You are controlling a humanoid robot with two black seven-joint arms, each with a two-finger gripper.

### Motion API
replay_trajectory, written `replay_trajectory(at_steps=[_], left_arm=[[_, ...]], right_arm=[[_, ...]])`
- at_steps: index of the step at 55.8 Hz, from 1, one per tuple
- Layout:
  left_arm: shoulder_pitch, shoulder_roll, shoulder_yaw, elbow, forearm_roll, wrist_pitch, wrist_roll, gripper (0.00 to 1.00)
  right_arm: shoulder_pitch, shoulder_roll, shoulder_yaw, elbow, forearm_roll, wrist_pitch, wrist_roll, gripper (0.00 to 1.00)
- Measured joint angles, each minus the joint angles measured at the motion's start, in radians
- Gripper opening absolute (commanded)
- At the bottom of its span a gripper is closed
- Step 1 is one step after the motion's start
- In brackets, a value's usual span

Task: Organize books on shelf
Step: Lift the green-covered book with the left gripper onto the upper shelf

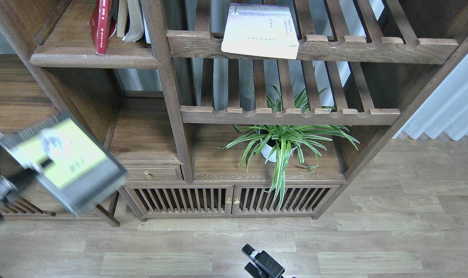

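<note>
Carrying yellow-green book (66,164), left gripper (31,168) fingers clamped on it; red book (101,27) shelved on shelf (95,60); white book (261,31) waiting; right gripper (259,262) fingers apart.

I see the shelf (75,58) carrying the dark red book (102,23) upright, a pale book (130,21) just beside it

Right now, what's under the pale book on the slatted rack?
The pale book lies flat on the upper slatted rack, overhanging its front rail. Below is another rack, then a potted plant. The slats directly beneath are covered.
</note>
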Motion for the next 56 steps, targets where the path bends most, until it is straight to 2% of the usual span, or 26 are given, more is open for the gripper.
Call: replay_trajectory(at_steps=[15,23,34,44,56], left_arm=[[-0.302,0.114,0.012,0.054,-0.003,0.0,0.013,0.01],[-0.52,0.157,0.063,0.16,0.028,0.0,0.017,0.01],[-0.848,0.166,0.223,0.341,0.158,0.0,0.017,0.01],[-1.038,0.102,0.336,0.471,0.321,0.0,0.018,0.01],[-1.144,-0.004,0.424,0.551,0.401,0.001,0.017,0.01]], right_arm=[[0.002,-0.002,0.003,-0.001,0.003,0.0,0.0,1.0],[0.006,0.006,0.008,0.0,0.002,0.0,0.0,1.0],[0.029,0.011,0.013,0.0,0.004,0.0,0.002,1.0],[0.037,0.012,0.013,0.001,0.008,0.0,0.003,1.0],[0.036,0.012,0.013,0.002,0.008,0.0,0.003,1.0]])
